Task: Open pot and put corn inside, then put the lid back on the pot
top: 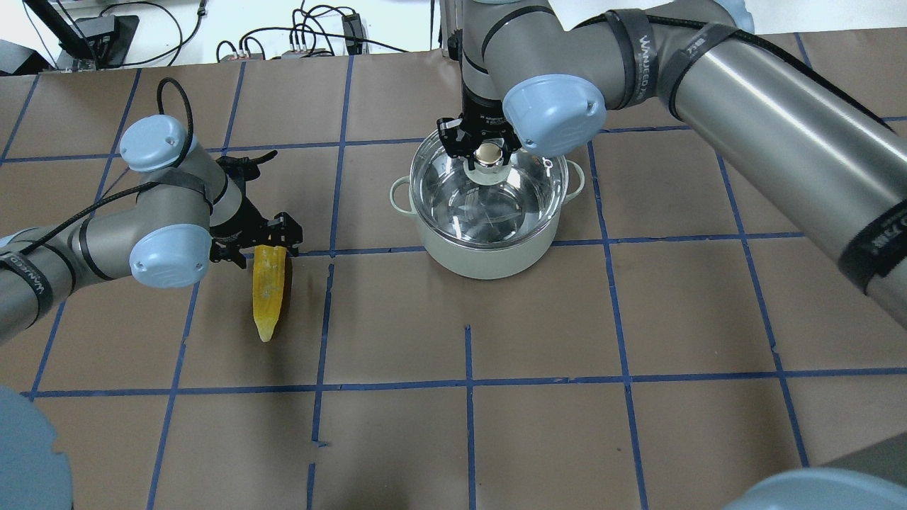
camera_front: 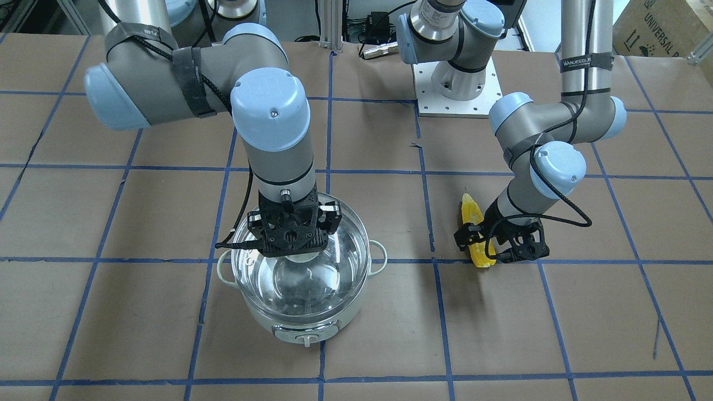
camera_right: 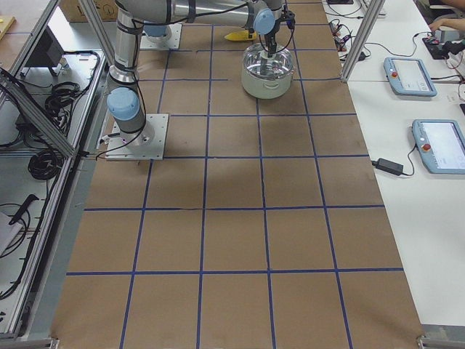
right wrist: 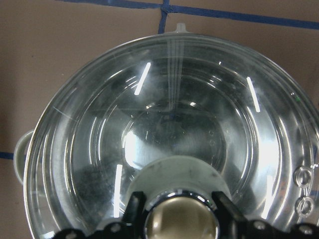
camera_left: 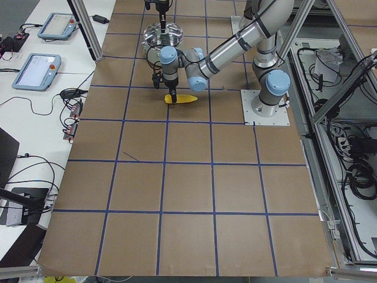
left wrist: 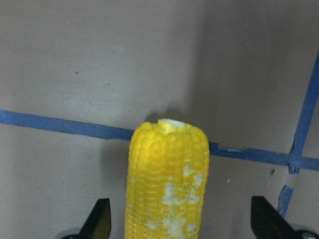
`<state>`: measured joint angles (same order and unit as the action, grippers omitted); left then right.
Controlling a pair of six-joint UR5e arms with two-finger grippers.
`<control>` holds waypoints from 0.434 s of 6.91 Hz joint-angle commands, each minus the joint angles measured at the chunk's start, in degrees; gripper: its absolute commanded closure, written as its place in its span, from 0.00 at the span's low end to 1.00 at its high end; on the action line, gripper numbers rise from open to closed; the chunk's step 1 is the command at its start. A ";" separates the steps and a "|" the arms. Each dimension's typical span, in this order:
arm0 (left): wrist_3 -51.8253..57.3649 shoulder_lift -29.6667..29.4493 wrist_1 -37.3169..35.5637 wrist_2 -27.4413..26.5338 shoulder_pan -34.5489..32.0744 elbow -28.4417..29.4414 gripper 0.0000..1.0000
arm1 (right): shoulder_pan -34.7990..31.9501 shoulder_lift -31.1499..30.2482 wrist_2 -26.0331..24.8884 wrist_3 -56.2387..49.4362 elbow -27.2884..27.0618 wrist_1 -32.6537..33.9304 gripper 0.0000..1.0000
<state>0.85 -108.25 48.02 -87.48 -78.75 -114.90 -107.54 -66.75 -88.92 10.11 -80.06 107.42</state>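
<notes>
Because the lid [top: 489,209] is clear glass set in a steel rim, it is judged to be rigid, fairly heavy and breakable. Its dome would be slick under metal fingers, so the central lid knob [right wrist: 182,224] is the only sensible place for it to be taken. That knob is clamped by the right gripper [top: 487,157], whose fingers [right wrist: 133,209] are seen pressed against either side of the shiny cap in the right wrist view. The lid is seated on the pale mint-white pot [camera_front: 312,322], which stands on the paper-covered table [top: 638,319]. A straight vertical lift is advised, since a tilted rim could knock against the pot's edge.

The corn cob [top: 269,290] is laid flat on the table, well apart from the pot on the robot's left, with its pointed end turned toward the robot. It is judged to be light and firm, with a kernelled surface that should give purchase, though a round body may roll. The thick part near the blunt end is best taken, where the sides run nearly parallel. That part is straddled by the left gripper [top: 263,239]. Its fingers [left wrist: 97,219] are spread wide with clear gaps on both sides, so nothing is held.
</notes>
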 commanded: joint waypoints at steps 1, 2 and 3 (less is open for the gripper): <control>0.11 -0.55 -3.63 2.12 0.00 -1.19 0.66 | 0.05 -0.39 -0.29 -0.09 3.06 -5.09 0.73; -0.14 -0.47 -4.24 2.23 0.00 -1.11 0.86 | 0.58 -1.09 -0.29 -1.31 3.33 -5.37 0.73; -0.50 0.14 -4.25 2.40 0.00 -0.24 0.93 | 0.76 -1.53 -0.38 -3.32 3.34 -6.60 0.73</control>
<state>0.69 -108.55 44.20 -85.47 -78.75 -115.72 -107.11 -67.70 -89.21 8.73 -77.03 102.19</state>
